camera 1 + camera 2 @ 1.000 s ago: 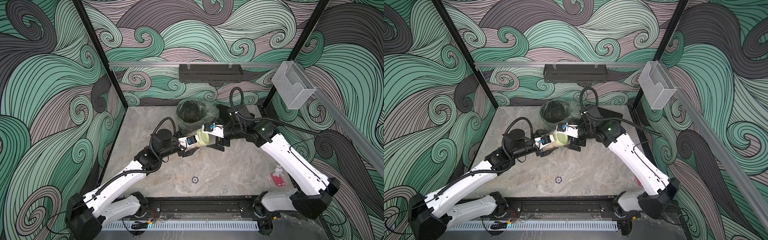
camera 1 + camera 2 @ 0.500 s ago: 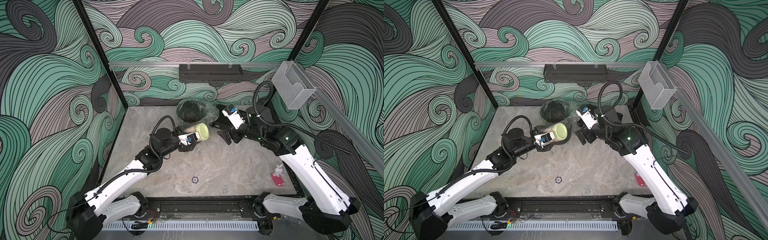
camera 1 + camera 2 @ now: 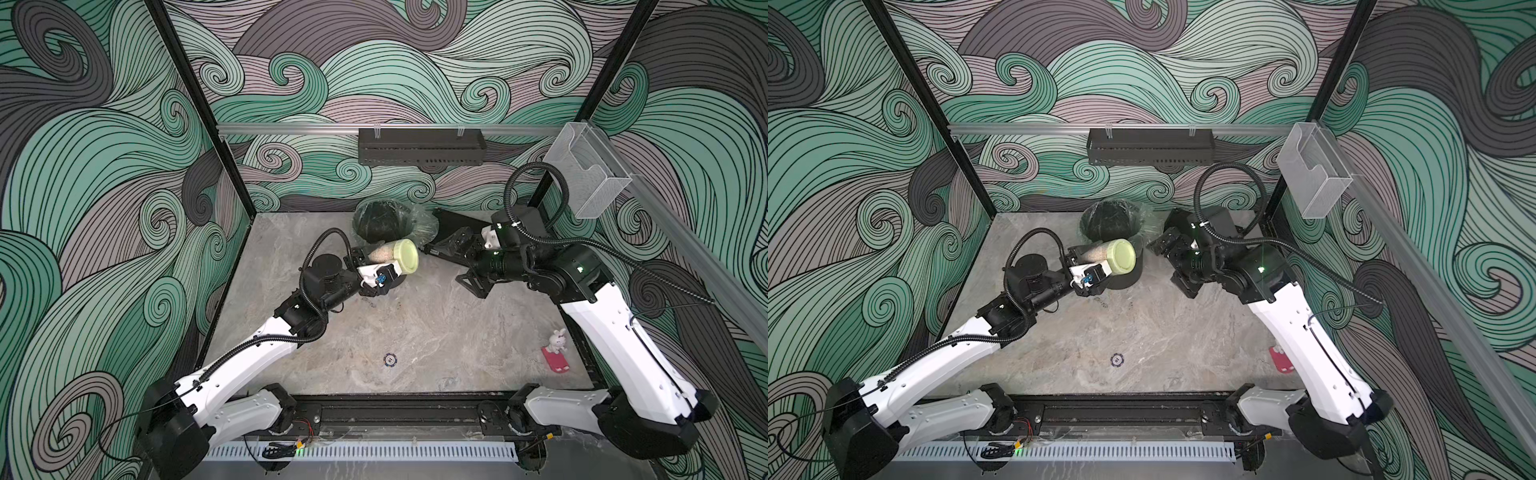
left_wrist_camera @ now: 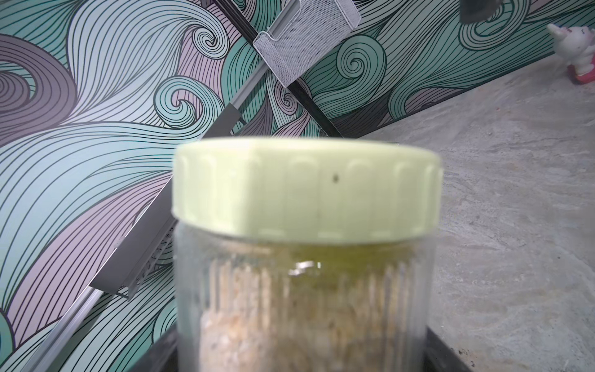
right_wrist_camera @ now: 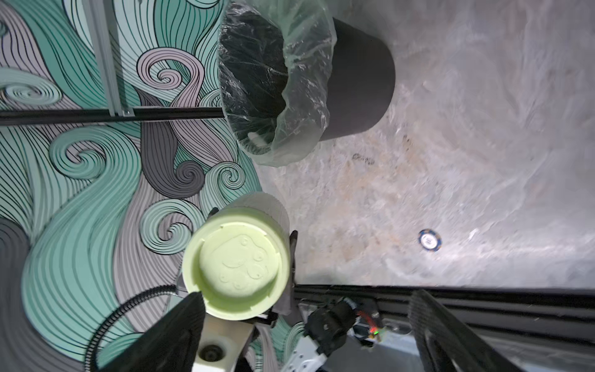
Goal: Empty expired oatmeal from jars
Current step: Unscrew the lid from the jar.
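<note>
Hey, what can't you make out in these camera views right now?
- Fingers of the left claw: mostly hidden behind the jar in the left wrist view.
- Base of the jar: cut off by that view's edge.
- Contents of the bin: dark under liner glare, right wrist view.
- Print on the disc: too small in both top views.

Clear jar (image 3: 386, 261), pale green lid (image 3: 406, 256) on, lies sideways in midair, beige oatmeal (image 3: 381, 252) inside.
</note>
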Tool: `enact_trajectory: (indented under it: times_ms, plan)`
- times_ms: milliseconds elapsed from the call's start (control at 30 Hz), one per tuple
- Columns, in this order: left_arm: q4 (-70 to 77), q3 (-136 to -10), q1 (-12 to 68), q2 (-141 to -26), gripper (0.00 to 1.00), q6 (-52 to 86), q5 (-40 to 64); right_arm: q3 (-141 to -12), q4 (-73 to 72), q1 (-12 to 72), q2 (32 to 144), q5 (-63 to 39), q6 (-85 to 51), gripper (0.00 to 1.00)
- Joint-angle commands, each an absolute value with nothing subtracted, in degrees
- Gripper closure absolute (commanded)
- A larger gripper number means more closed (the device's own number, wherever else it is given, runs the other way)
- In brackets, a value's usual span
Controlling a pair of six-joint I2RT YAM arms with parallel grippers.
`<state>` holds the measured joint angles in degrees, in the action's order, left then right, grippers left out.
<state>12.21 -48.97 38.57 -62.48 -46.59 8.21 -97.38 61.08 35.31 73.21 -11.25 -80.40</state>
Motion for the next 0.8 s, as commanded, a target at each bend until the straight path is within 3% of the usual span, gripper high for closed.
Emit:
enact_trajectory:
  times_ms: [0, 300, 767]
  plan:
    - [22.45, -51.59, 38.14, -61.17, 0.98, -47.29, 8.1, -97.09, 59.62, 37.33, 72.98, -13.6, -103.71, 0.01]
    - [23.81, -50.49, 38.32, -61.17, 0.99, -47.9, 8.01, -101.83, 58.27, 40.52, 77.81, -10.99, -117.09, 0.01]
    - [24.49, -49.83, 38.41, -61.17, 0.99, -47.98, 8.43, -104.11, 55.73, 41.22, 81.85, -11.06, -120.32, 0.01]
